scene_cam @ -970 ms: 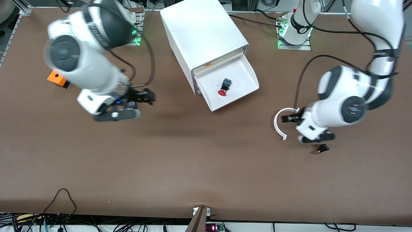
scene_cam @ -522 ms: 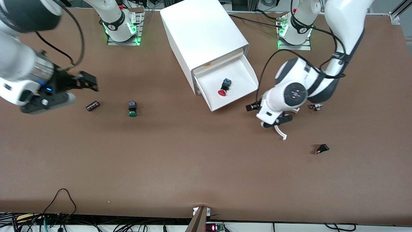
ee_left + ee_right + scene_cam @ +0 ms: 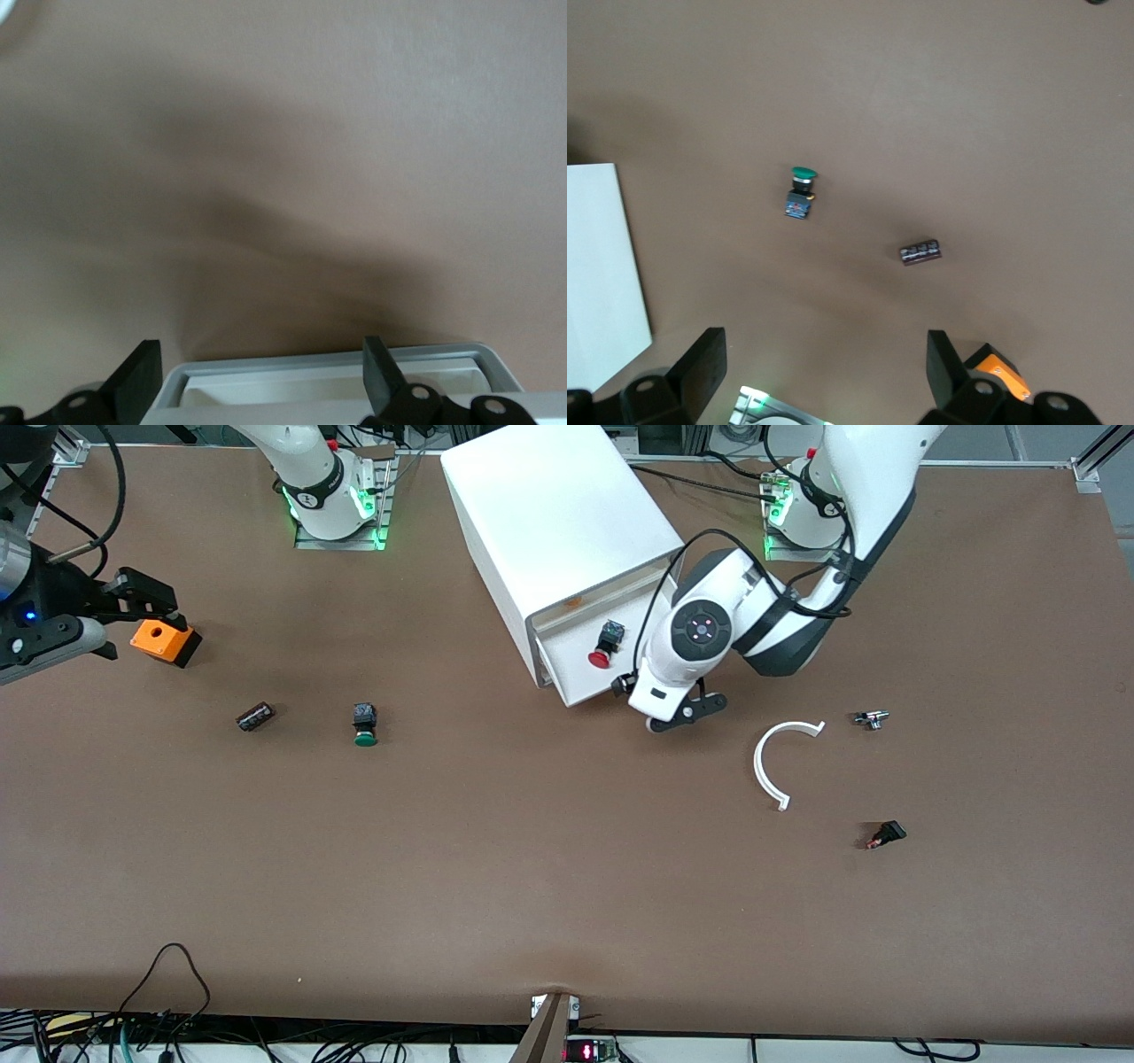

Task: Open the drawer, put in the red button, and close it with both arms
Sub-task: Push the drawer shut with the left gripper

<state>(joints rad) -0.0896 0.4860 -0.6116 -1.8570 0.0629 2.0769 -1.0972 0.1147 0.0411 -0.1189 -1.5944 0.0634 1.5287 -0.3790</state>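
Left gripper (image 3: 666, 707), jaws spread, empty, at drawer (image 3: 567, 657) front; arm hides drawer's 3 o'clock part. Red button (image 3: 603, 646): red cap, black-blue body, lying inside drawer. Right gripper (image 3: 133, 598), jaws spread, over orange box (image 3: 165, 640).

Both arms are white and round with black rings at the joints. Black cables loop along the left arm (image 3: 753, 615). Green lights glow at each base. The right arm (image 3: 35, 593) shows a small blue light.
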